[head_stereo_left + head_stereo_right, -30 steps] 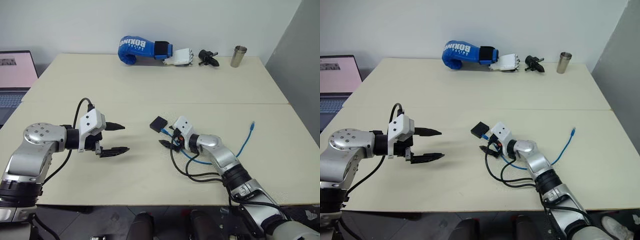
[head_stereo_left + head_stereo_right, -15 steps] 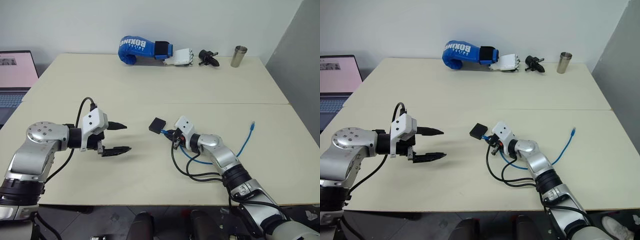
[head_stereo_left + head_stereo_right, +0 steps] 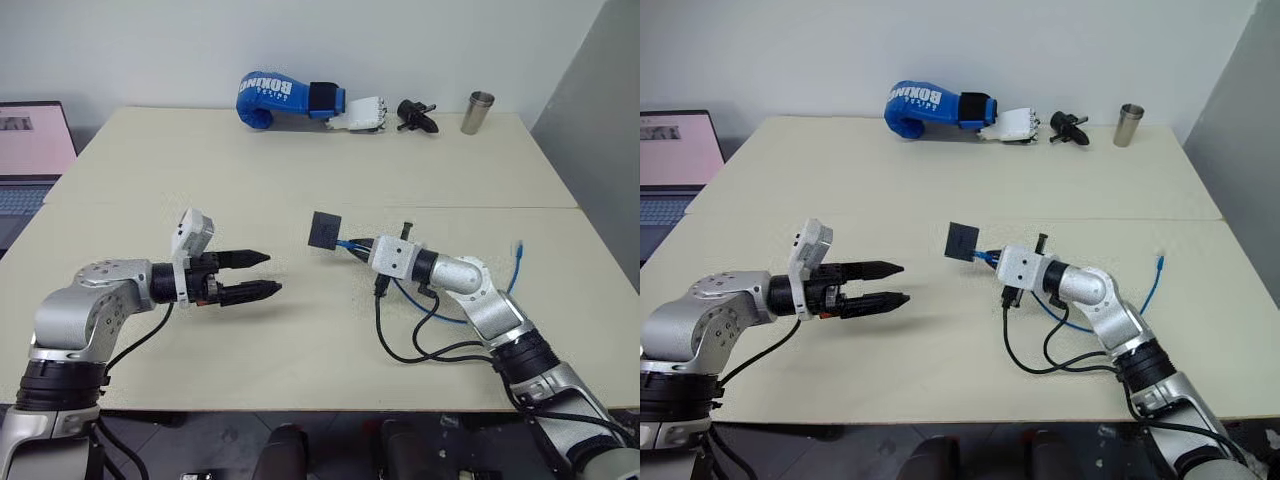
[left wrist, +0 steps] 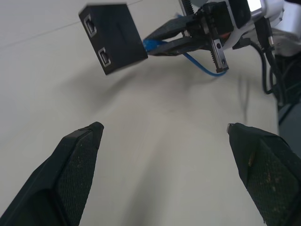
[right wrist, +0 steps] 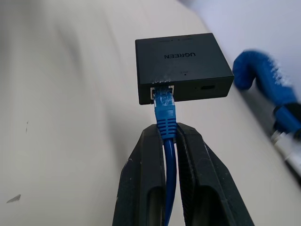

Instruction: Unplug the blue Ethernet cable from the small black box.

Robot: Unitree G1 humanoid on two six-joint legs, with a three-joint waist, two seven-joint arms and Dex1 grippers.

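- Our right gripper [image 5: 165, 136] is clamped tight on the blue Ethernet cable [image 5: 165, 125], just behind its plug, which sits in a port on the small black box [image 5: 182, 66].
- The box hangs in the air off the plug, above the middle of the table [image 3: 300, 180], with nothing else holding it (that is the weak point).
- Our left gripper [image 3: 258, 275] is spread wide and holds nothing; it points to the right towards the box, a little way to the left of it.
- We judge the plug could slip out under the box's weight, dropping the box onto the table.
- We think pulling now would only drag the box along, since the left gripper has no grip on it yet.
- If the plug has a latch tab that is not pressed, a hard pull could strain the plug or the port; we cannot tell if it is pressed.
- If the left gripper closes off-centre, the hanging box may swing away.
- The box's top reads "UGREEN".
- The blue boxing glove [image 3: 285, 97] at the far edge reads "BOXING".
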